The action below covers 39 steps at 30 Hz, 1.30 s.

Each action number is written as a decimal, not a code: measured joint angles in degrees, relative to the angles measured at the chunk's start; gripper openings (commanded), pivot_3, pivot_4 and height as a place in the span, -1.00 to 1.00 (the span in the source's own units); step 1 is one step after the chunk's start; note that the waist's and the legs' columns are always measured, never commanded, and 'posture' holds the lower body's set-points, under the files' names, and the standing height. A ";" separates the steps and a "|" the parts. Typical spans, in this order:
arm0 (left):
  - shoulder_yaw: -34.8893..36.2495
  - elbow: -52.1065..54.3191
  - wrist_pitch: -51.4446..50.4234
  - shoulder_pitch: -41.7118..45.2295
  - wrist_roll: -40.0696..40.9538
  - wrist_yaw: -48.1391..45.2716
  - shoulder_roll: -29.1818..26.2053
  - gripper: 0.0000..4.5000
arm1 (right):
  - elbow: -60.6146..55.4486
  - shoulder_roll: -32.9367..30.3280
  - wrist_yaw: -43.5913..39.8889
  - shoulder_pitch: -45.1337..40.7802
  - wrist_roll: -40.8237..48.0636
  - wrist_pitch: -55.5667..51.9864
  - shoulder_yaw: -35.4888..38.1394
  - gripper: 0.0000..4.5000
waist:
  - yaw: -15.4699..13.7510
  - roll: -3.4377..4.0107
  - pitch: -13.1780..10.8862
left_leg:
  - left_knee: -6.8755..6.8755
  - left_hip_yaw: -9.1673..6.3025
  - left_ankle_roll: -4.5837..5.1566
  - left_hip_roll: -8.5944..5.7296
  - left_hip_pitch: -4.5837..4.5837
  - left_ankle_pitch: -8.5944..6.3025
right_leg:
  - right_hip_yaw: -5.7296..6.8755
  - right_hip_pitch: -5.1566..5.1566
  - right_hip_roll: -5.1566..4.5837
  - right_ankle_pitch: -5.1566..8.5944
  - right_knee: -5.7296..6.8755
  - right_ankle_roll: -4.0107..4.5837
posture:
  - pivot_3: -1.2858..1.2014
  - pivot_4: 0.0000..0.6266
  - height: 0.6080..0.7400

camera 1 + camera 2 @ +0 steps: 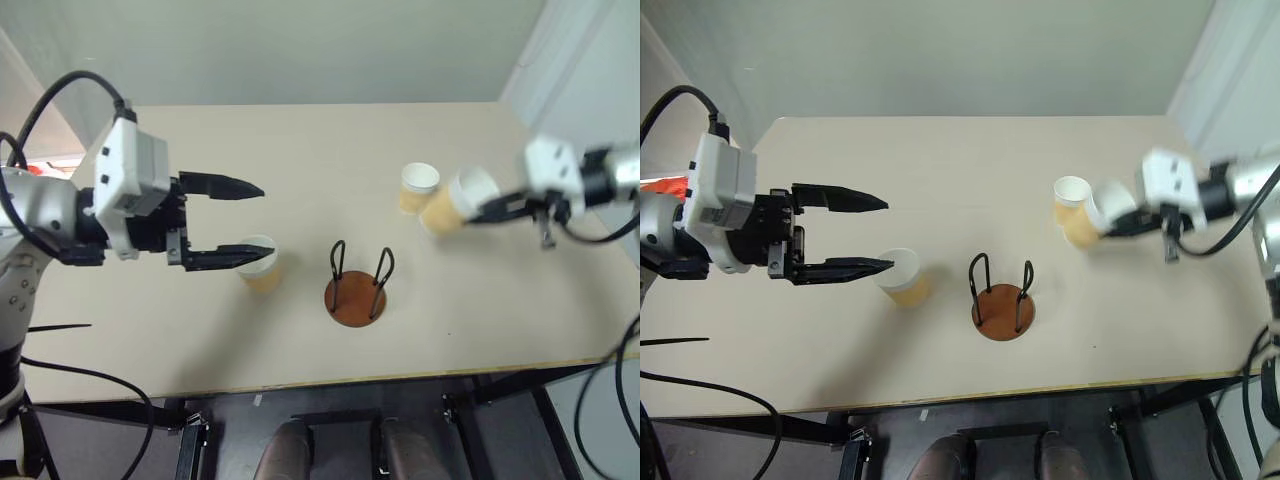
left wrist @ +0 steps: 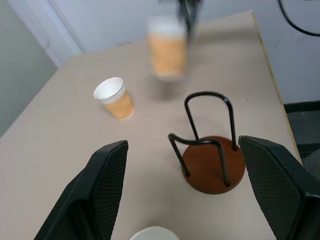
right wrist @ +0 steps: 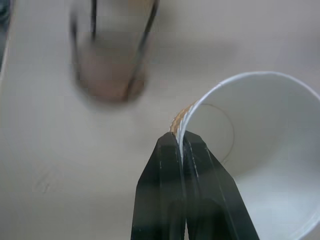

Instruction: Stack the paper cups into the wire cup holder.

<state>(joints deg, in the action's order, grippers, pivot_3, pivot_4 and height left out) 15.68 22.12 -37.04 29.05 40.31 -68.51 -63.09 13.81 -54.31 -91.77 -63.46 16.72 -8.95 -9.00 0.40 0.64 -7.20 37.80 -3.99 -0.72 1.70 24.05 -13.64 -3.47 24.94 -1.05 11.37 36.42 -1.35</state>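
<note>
The holder [image 1: 355,288] stands empty near the surface's [image 1: 300,160] front edge. One cup [image 1: 262,262] sits to its left, below the left gripper's [image 1: 240,222] spread fingers. Another cup [image 1: 417,187] stands farther back right. Beside it, the right gripper [image 3: 181,142] pinches a tilted cup's [image 1: 452,204] rim, lifted.

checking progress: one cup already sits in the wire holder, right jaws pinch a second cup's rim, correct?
Not quite. The wire cup holder is empty, as the left eye view shows. The right gripper does pinch the rim of a paper cup with its jaws shut.
</note>
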 measured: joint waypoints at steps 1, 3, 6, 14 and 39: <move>-0.32 -0.04 0.43 -0.46 -0.41 -0.06 -0.03 0.72 | -0.04 0.42 -0.23 -4.02 1.79 0.67 -0.68 -0.99 | 0.11 -0.09 0.06 | -0.12 -0.03 -0.02 0.04 -0.02 0.01 | 0.06 0.05 0.03 0.14 0.13 0.24 | 0.03 -0.52 1.00; -0.66 -0.16 0.65 -0.97 -0.87 -0.01 -0.02 0.72 | -0.07 1.60 -0.31 -7.02 3.72 2.72 -3.38 -0.99 | 0.14 -0.46 0.27 | -0.21 -0.13 -0.09 0.15 -0.12 -0.02 | 0.11 0.11 0.05 0.40 0.43 0.67 | 0.03 -0.52 1.00; -0.67 -0.12 0.66 -1.15 -0.91 0.22 -0.03 0.72 | -0.19 3.60 -0.48 -5.94 5.36 5.16 -10.33 -0.99 | -0.04 -0.51 0.24 | -0.23 -0.19 -0.22 0.15 -0.04 0.00 | 0.15 0.20 0.07 0.44 0.48 0.74 | 0.03 -0.52 1.00; 0.81 1.35 0.23 -4.98 -0.78 1.72 -0.98 0.72 | -5.23 3.35 -0.52 -2.25 8.52 8.45 -18.66 -0.99 | -0.08 -0.42 0.18 | -0.44 -0.14 -0.36 0.14 0.03 0.08 | 0.12 0.33 0.00 0.44 0.47 0.74 | 0.03 -0.52 1.00; 2.29 4.19 -1.78 -7.20 0.67 4.70 -2.46 0.72 | -3.56 9.77 -0.09 -1.51 4.52 6.91 -19.40 0.86 | 0.31 -0.44 0.19 | -0.51 -0.15 -0.47 0.14 -0.06 0.16 | 0.13 0.42 0.00 0.35 0.62 0.82 | 0.03 -0.52 1.00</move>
<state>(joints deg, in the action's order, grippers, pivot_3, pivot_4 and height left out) 17.97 26.31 -38.82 21.85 40.98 -63.81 -65.54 10.26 -44.54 -91.86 -64.97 21.24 -2.04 -28.41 0.71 0.20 -7.01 37.29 -4.15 -1.19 1.85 23.99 -13.48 -3.35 25.36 -1.05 11.72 37.04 -0.53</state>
